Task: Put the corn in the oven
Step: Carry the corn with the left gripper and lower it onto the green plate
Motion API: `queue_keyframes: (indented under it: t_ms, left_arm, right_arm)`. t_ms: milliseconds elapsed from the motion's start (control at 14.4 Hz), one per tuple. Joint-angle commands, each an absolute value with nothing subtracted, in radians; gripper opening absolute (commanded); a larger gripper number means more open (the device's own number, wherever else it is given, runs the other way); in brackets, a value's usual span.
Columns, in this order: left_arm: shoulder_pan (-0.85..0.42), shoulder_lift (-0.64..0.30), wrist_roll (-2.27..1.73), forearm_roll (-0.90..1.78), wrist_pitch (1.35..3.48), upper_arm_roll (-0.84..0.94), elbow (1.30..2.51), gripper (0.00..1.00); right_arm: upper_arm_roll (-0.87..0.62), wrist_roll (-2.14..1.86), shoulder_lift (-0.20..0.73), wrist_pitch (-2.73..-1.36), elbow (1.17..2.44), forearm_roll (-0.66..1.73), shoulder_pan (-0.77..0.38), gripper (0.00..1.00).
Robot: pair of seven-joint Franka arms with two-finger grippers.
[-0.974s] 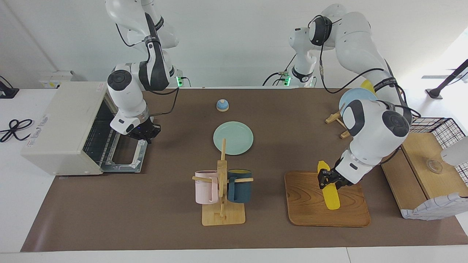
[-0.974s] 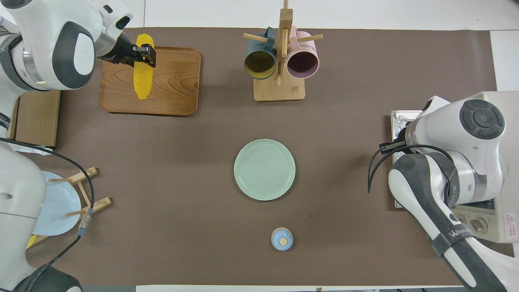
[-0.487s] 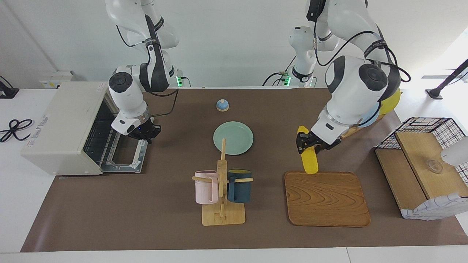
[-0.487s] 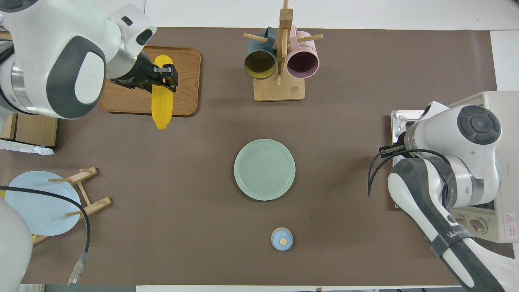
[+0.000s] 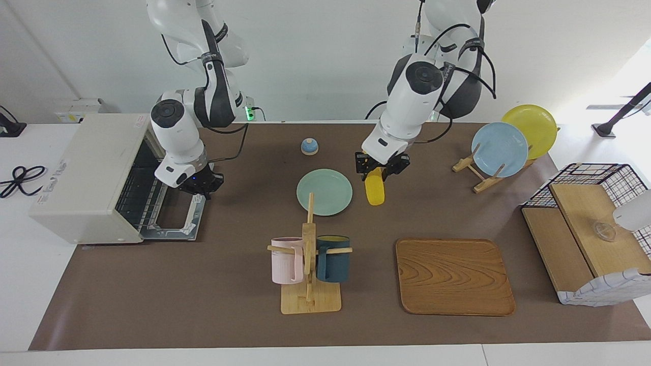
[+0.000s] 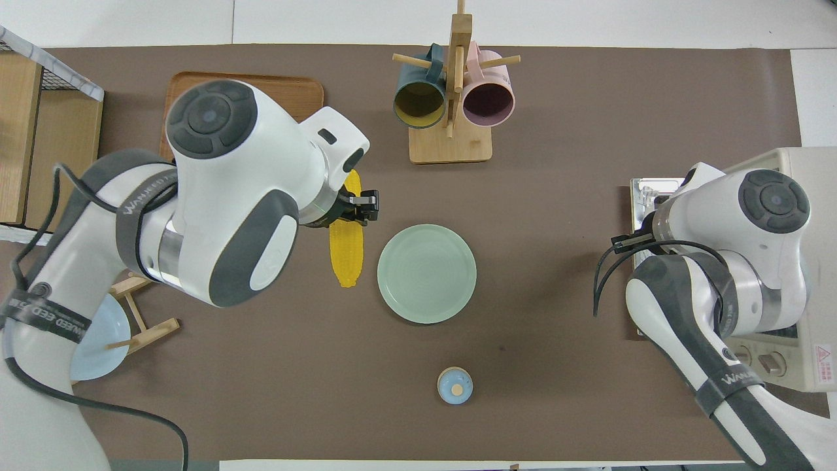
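The left claw [image 5: 381, 169] is closed tight on the corn [image 5: 375, 190] and holds it up in the air. The corn hangs just beside the green plate [image 5: 324, 192], on the side toward the left arm's end of the counter [image 5: 203, 295]. The right claw [image 5: 201, 186] is shut and holds nothing. It waits over the oven's [image 5: 86, 178] open door, well apart from the green plate.

Yellow corn [image 5: 375, 190], pale green plate [image 5: 324, 192], off-white oven [image 5: 81, 178], brown mat [image 5: 203, 284].
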State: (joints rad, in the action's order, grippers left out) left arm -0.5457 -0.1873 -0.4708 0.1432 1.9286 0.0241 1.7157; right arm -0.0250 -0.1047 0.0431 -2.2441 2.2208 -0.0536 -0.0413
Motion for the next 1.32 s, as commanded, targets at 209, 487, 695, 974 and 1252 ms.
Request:
queue_keyframes:
  t_ms: [209,487,695,974,1252]
  left_arm:
    - [-0.669,-0.075,-0.541,0.15,2.222,0.008,2.006,0.0]
    - [-0.693,-0.086,-0.558,0.15,2.256,0.009,2.022,0.0]
    - [-0.721,-0.103,-0.572,0.15,2.339,0.009,2.057,0.0]
    - [-0.759,-0.173,-0.609,0.15,2.437,0.008,2.057,0.0]
    - [-0.778,-0.221,-0.623,0.15,2.491,0.008,2.051,0.0]
  right_arm:
    - [-0.026,-0.068,0.034,-2.195,2.191,-0.044,-0.061,0.17]
    - [-0.026,-0.038,0.034,-2.194,2.192,-0.044,-0.074,0.29]
    - [-0.026,-0.038,0.034,-2.195,2.192,-0.044,-0.081,0.66]
    - [-0.028,-0.023,0.037,-2.192,2.178,-0.043,-0.103,0.66]
    - [-0.026,-0.021,0.052,-2.123,2.123,-0.009,-0.124,0.76]
